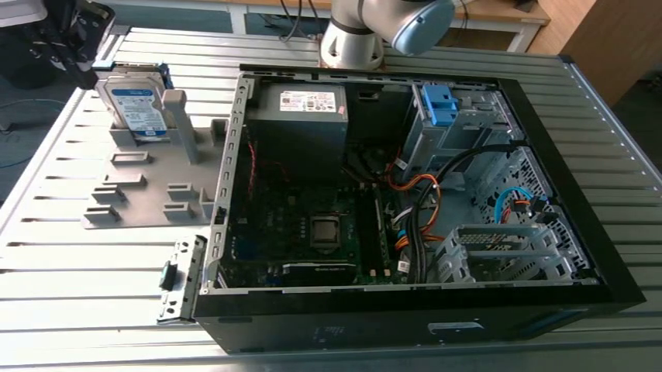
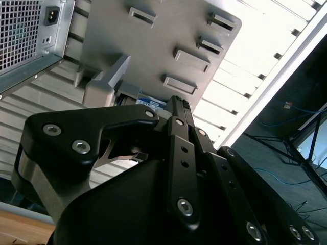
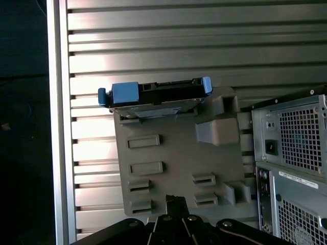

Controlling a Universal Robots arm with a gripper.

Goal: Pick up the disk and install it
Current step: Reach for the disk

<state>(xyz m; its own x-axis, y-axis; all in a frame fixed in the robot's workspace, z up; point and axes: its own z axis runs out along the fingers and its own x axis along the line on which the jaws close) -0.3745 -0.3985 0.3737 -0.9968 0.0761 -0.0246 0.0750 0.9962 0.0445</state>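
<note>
The disk stands upright on its edge in a slot of the grey holder plate, at the exterior view's upper left; its blue-and-white label faces the camera. In the first wrist view the disk shows edge-on with its blue bracket around it. A corner of the disk's label peeks past the holder in the second wrist view. My black gripper hangs above and to the exterior view's left of the disk, apart from it. The gripper is shut and holds nothing.
An open black computer case lies on the slatted metal table, to the exterior view's right of the holder. Inside it are a grey power supply, a silver drive cage with a blue latch and loose cables. The arm's base stands behind the case.
</note>
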